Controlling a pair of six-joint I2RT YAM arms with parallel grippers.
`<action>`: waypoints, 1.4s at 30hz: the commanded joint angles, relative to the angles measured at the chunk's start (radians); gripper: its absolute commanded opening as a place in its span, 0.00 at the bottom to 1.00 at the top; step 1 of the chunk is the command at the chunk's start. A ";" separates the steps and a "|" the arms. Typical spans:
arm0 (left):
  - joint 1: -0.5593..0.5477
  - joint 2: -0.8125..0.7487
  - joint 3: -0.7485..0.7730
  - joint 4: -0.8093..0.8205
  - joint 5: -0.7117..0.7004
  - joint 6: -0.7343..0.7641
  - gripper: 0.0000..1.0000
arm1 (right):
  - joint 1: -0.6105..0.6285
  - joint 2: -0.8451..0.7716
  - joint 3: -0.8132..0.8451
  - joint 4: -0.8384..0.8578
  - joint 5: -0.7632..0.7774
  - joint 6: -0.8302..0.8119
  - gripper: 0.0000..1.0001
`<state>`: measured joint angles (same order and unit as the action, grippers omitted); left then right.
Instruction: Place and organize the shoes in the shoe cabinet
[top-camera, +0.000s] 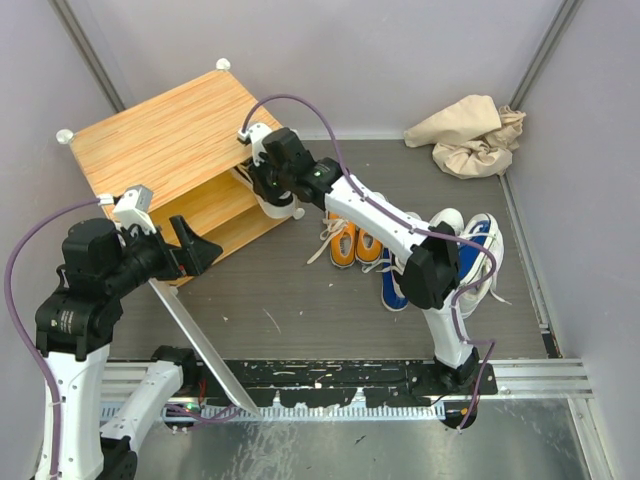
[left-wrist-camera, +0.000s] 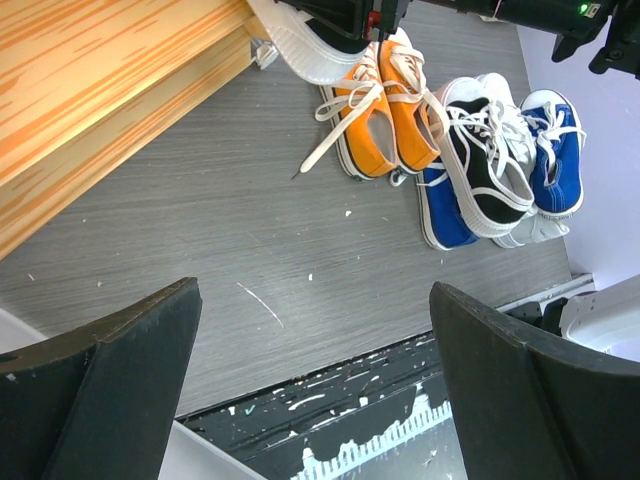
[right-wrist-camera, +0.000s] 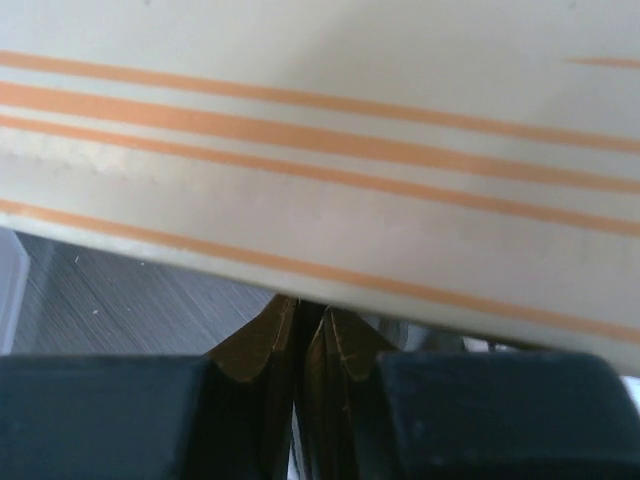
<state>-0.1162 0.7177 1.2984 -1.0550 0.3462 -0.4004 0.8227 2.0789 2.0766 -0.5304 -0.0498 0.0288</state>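
Wood-grain shoe cabinet (top-camera: 160, 135) upper left, a white-soled shoe (left-wrist-camera: 300, 55) at its open front; right gripper (right-wrist-camera: 302, 330) nearly closed, left gripper (left-wrist-camera: 315, 380) wide; orange sneakers (left-wrist-camera: 385, 115) on floor

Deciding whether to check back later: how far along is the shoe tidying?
Barely started. No shoe is visibly stowed. In hand: the right gripper is at the front of the shoe cabinet, by a white-soled black shoe. Remaining: the orange pair, blue shoes and black shoe sit on the floor; the left gripper is open, empty.
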 joint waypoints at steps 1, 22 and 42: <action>-0.002 0.000 0.019 0.013 0.011 0.006 0.98 | 0.001 -0.010 0.006 0.150 0.030 -0.001 0.28; -0.003 0.000 0.007 -0.009 -0.025 0.029 0.98 | 0.002 -0.329 -0.307 0.191 0.043 -0.009 1.00; -0.002 0.012 0.001 -0.017 -0.036 0.035 0.98 | 0.003 -0.355 -0.503 0.338 0.062 -0.037 0.84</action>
<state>-0.1162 0.7303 1.2968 -1.0748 0.3176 -0.3775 0.8272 1.7409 1.5902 -0.3294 -0.0120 0.0097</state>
